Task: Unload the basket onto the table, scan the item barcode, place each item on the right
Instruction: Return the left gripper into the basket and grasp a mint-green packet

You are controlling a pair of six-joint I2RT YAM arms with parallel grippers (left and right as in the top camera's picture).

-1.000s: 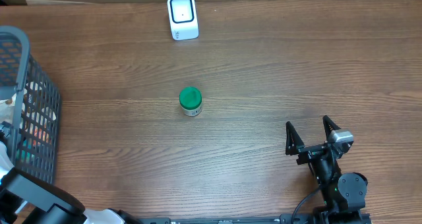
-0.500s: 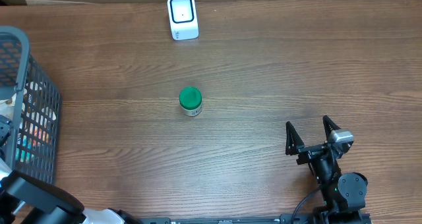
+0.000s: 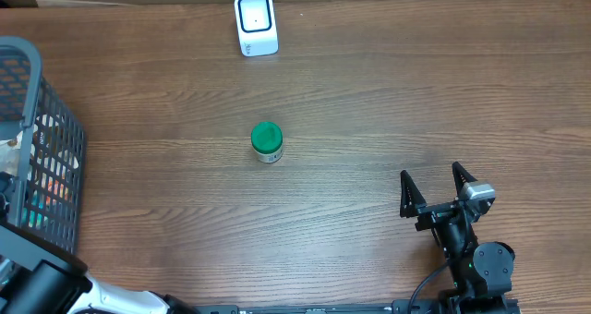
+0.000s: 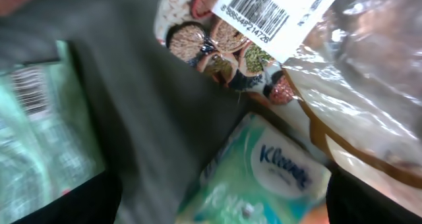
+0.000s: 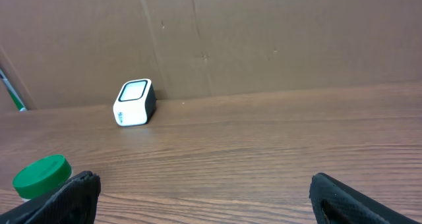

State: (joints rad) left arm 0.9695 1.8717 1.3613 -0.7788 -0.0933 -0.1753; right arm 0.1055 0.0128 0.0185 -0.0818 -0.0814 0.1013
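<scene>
Your left gripper (image 4: 221, 192) is down inside the basket (image 3: 57, 129), jaws spread wide and grasping nothing; your right gripper (image 3: 429, 174) hovers above the tabletop (image 3: 388, 92) well apart from the basket, jaws fully released and empty. The item to scan appears to be one of those in the basket. A Kleenex pack (image 4: 277, 168) lies directly between the left jaws. Beside it rests a printed pouch (image 4: 217, 46) with a white barcode label (image 4: 273, 13) facing up. The tissue pack should be light and soft, with slick film that will crush and slide; take it across its short sides, near the middle. The pouch looks limp and would sag; grip it by a firm edge away from the label, so that the code lies flat and uncovered. The scanner (image 3: 257, 23) stands at the back edge of the tabletop, far from the basket, so expect a long carry. A green-lidded jar (image 3: 267, 141) stands upright between basket and right gripper, touched by nothing; its code cannot be seen. The wrist view inside the basket is blurred. A green packet (image 4: 33, 118) shows only a smeared code. Crinkled clear wrapping (image 4: 359, 85) hides what it holds. No code shows on the tissue pack. The overhead view cuts off the left jaws at the basket.
</scene>
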